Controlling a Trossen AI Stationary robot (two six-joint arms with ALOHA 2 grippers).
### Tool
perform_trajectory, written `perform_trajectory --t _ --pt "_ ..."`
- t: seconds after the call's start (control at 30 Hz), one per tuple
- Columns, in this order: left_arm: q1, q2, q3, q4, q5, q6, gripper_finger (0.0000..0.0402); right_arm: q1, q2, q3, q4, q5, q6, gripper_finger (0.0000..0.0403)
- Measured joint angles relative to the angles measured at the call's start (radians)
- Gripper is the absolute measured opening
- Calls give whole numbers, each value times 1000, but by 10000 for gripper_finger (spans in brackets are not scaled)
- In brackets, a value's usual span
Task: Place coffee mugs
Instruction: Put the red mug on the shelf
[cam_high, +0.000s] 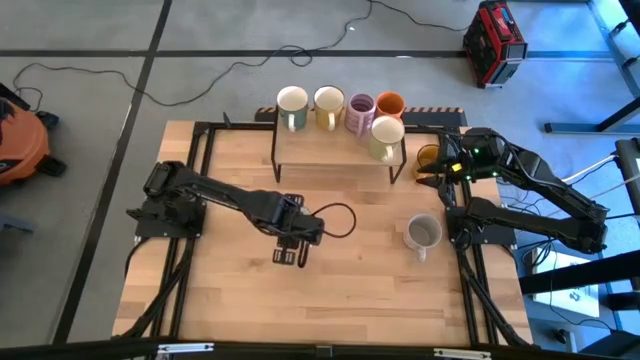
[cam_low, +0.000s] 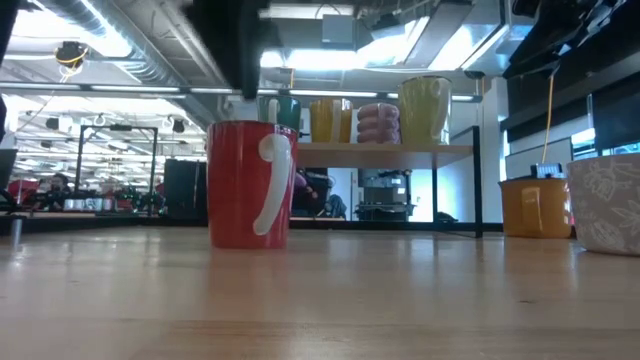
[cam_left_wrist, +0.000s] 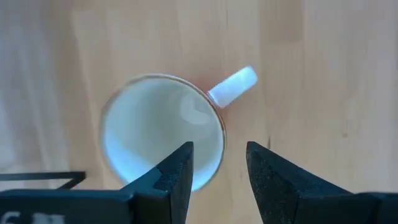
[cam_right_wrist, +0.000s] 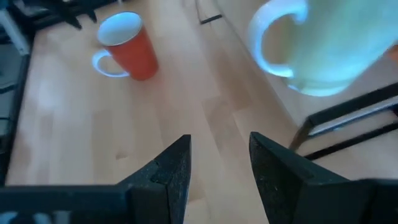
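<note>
High view: light wood surface (cam_high: 350, 290) on a dark frame, grey floor around with cables, a red case (cam_high: 494, 42) at the far right, an orange object (cam_high: 20, 140) at the left edge. Low view shows a lit workshop room beyond, ceiling lights, racks.

A small wooden shelf (cam_high: 335, 150) on dark legs stands at the far side of the surface. Five mugs on it: teal mug (cam_high: 292, 108), cream-yellow mug (cam_high: 328, 106), purple mug (cam_high: 360, 113), orange mug (cam_high: 389, 105), and a pale mug (cam_high: 386, 138) at the shelf's right front corner.

On the surface itself, three more: mustard mug (cam_high: 428, 158) just right of the shelf, grey mug (cam_high: 423, 236) near the right arm's base, red mug (cam_low: 250, 184) upright mid-surface with white inside and white handle. Eight mugs total.

Left gripper (cam_left_wrist: 219, 169) hangs directly over the red mug, fingers (cam_left_wrist: 177, 171) spread apart, one over the rim's edge, one outside it; holding nothing, contact unclear.

Right gripper (cam_right_wrist: 219, 163) sits by the shelf's right end near the mustard mug, fingers spread, empty, aimed across the surface toward the red mug.

Two arms, one shelf.
</note>
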Motion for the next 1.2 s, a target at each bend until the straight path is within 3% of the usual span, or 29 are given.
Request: perform_trajectory --t 0.17,0.33,0.53,0.77,0.97,1.2 --pt "-13 -78 69 -14 -93 -56 144 9 5 0 35 -158 63 152" --pt "-40 -224 3 -18 -212 -131 144 129 10 0 160 -116 189 152" --pt "-108 -439 -199 32 -283 -261 144 411 78 0 304 159 341 152" --pt "-209 -641 -457 160 -292 -388 144 707 299 33 454 429 450 152" --pt "-257 -715 -585 253 -318 -447 144 862 538 127 477 595 531 152" --pt "-282 -723 -612 293 -344 -449 144 984 805 219 529 824 617 152"
